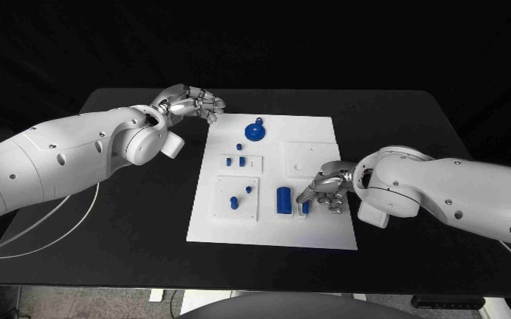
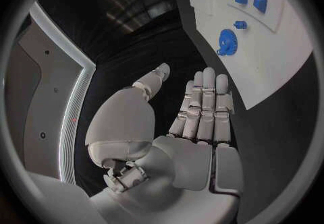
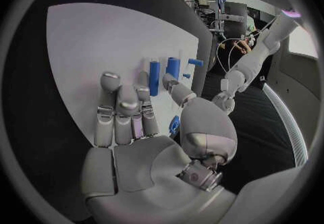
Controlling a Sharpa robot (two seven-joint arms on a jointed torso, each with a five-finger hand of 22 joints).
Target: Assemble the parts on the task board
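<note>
A black table point(image 1: 426, 123) stands before a dark backdrop, with the white task board point(image 1: 320, 230) lying in its middle.

The right hand point(image 1: 325, 188) hangs over the board's near right part. In the right wrist view its fingers point(image 3: 120, 110) lie side by side and curled above the white plate, the thumb held off to one side; nothing can be seen gripped, though a small blue piece point(image 3: 175, 124) shows just beside the thumb and whether it touches cannot be told. Just beside this hand lies a blue cylinder point(image 1: 283, 199) in a white holder, and a smaller blue part point(image 1: 306, 206) sits right at the fingertips.

Further left on the board lies a raised square plate with a blue peg point(image 1: 234, 202) and a smaller blue stud point(image 1: 249, 188). Above that, a small plate carries two short blue blocks point(image 1: 229, 162). Near the board's far edge sits a blue gear point(image 1: 255, 131), with a tiny blue piece point(image 1: 241, 145) just beside it.

The left hand point(image 1: 195, 104) hovers off the board's far left corner, over the black table, its fingers stretched out together and holding nothing.
</note>
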